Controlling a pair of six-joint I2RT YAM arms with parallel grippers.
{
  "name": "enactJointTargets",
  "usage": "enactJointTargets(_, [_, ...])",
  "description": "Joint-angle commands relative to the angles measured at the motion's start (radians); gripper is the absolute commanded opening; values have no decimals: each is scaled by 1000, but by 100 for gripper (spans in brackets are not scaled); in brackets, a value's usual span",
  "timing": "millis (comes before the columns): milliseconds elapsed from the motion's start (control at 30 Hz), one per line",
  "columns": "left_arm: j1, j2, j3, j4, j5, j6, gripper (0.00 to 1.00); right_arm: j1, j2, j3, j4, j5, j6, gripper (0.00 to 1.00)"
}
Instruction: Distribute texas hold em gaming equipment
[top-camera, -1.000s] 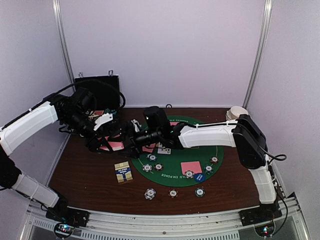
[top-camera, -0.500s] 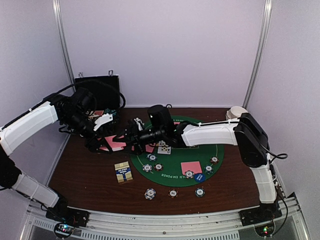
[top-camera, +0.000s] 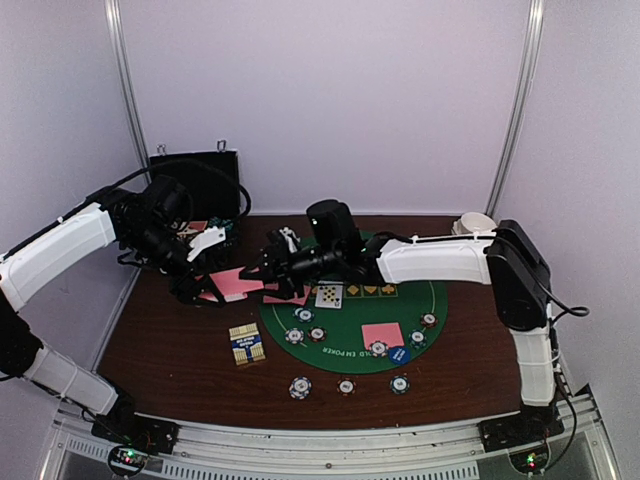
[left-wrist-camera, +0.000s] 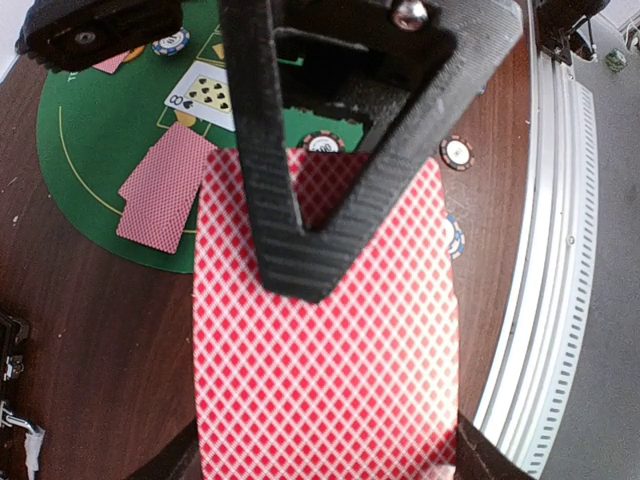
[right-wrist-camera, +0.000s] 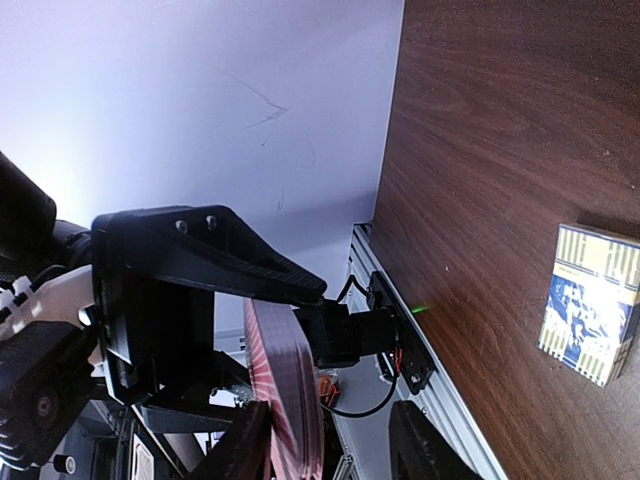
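Note:
My left gripper (top-camera: 215, 285) is shut on a deck of pink-backed playing cards (top-camera: 240, 283) and holds it above the table's left side. In the left wrist view the deck (left-wrist-camera: 330, 380) fills the lower middle of the frame, with one finger (left-wrist-camera: 300, 270) lying on top. My right gripper (top-camera: 272, 268) is closing at the deck's right edge. In the right wrist view the deck (right-wrist-camera: 285, 400) shows edge-on between my right gripper's (right-wrist-camera: 330, 450) fingers, close to the left one. A face-up card (top-camera: 328, 295), a pink card (top-camera: 382, 335), a blue marker disc (top-camera: 398, 354) and several poker chips (top-camera: 294, 336) lie on the green mat (top-camera: 440, 300). No triangle marker shows.
Three chips (top-camera: 346, 386) lie on the brown table in front of the mat. A card box (top-camera: 245, 343) lies left of the mat and also shows in the right wrist view (right-wrist-camera: 590, 300). A black case (top-camera: 195, 180) stands at the back left, a white bowl (top-camera: 475, 225) at the back right.
My right arm has drawn back to the right, uncovering the face-up card on the mat. The left gripper stays in place with the deck.

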Motion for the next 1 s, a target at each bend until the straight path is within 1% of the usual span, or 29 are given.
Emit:
enactJointTargets(0, [9, -10, 25, 22, 30, 14, 0, -16, -75, -24, -14, -12, -12, 39])
enactJointTargets(167, [9, -7, 30, 21, 29, 13, 0, -15, -91, -39, 22, -20, 16, 30])
enactJointTargets(367, [9, -3, 33, 21, 28, 12, 0, -15, -98, -70, 117, -30, 86, 23])
enactJointTargets(633, [9, -4, 33, 21, 19, 12, 0, -15, -98, -85, 188, -50, 140, 12])
enactJointTargets(733, [9, -5, 33, 21, 12, 12, 0, -15, -102, -77, 165, -64, 132, 9])
enactJointTargets(933, [9, -5, 32, 21, 5, 11, 0, -17, -118, -45, 62, -90, 60, 9])
enactJointTargets(967, [9, -6, 32, 20, 6, 10, 0, -18, -120, -42, 43, -94, 48, 7])
